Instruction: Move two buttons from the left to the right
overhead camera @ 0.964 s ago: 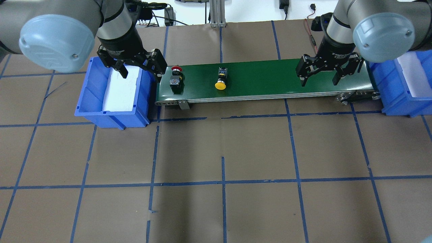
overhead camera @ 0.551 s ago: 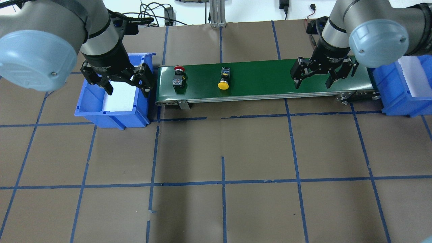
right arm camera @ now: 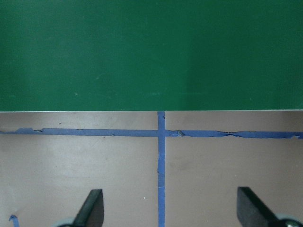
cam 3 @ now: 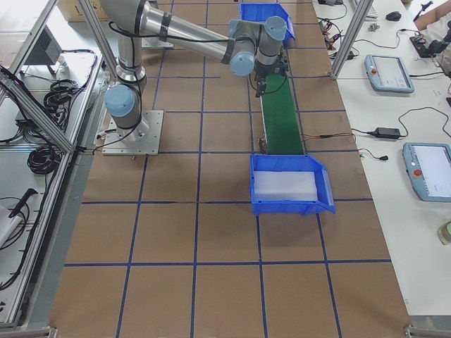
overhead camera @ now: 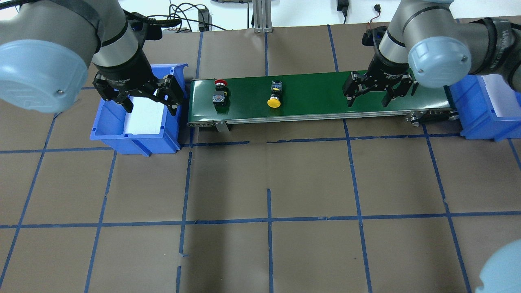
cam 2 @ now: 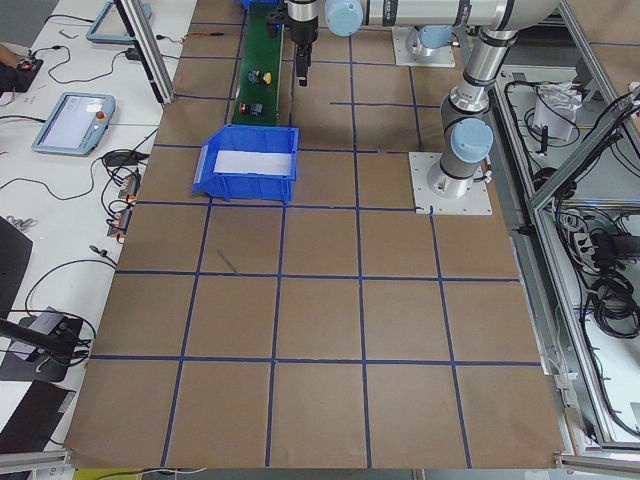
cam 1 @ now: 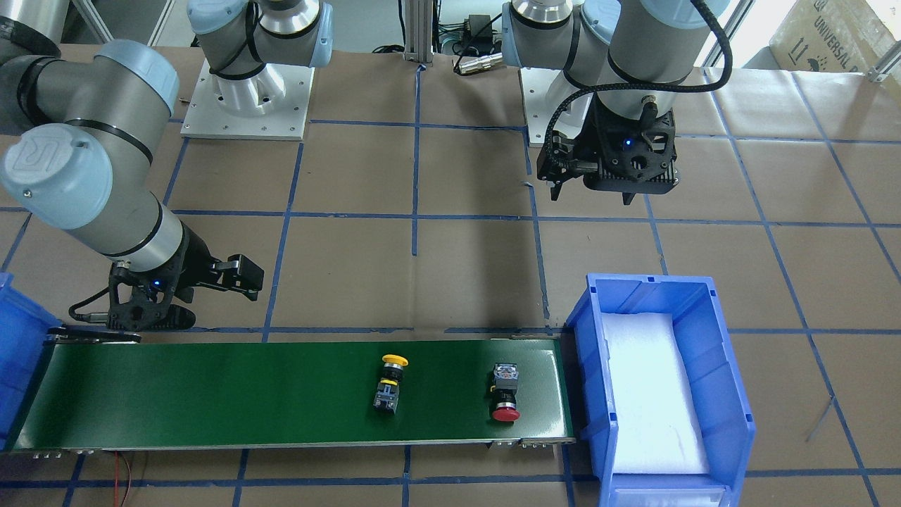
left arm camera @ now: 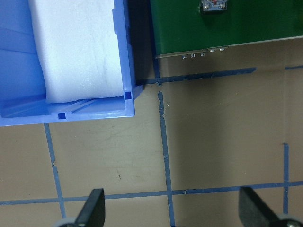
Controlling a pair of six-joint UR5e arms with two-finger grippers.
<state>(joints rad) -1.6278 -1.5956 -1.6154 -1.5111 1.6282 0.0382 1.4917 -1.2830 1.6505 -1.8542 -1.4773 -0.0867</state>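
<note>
Both buttons lie on their sides on the green conveyor belt (overhead camera: 317,93). The red-capped button (overhead camera: 220,92) is near the belt's left end, and it also shows in the front-facing view (cam 1: 505,394). The yellow-capped button (overhead camera: 274,95) lies a little further right, and it also shows in the front-facing view (cam 1: 391,384). My left gripper (overhead camera: 150,101) is open and empty, high up by the left blue bin (overhead camera: 110,130). Its wrist view shows the bin's corner (left arm camera: 124,71) and the belt's end (left arm camera: 227,28). My right gripper (overhead camera: 367,97) is open and empty over the table just in front of the belt's right part, well right of the yellow button.
The left bin holds a white foam pad (cam 1: 651,394). A second blue bin (overhead camera: 478,114) stands at the belt's right end. The table is brown paper with blue tape lines (overhead camera: 268,219). Cables (overhead camera: 183,16) lie at the table's far edge.
Both buttons have shifted a little to the right on the belt. My left gripper has moved a little left and toward me. My right gripper has moved left along the belt.
</note>
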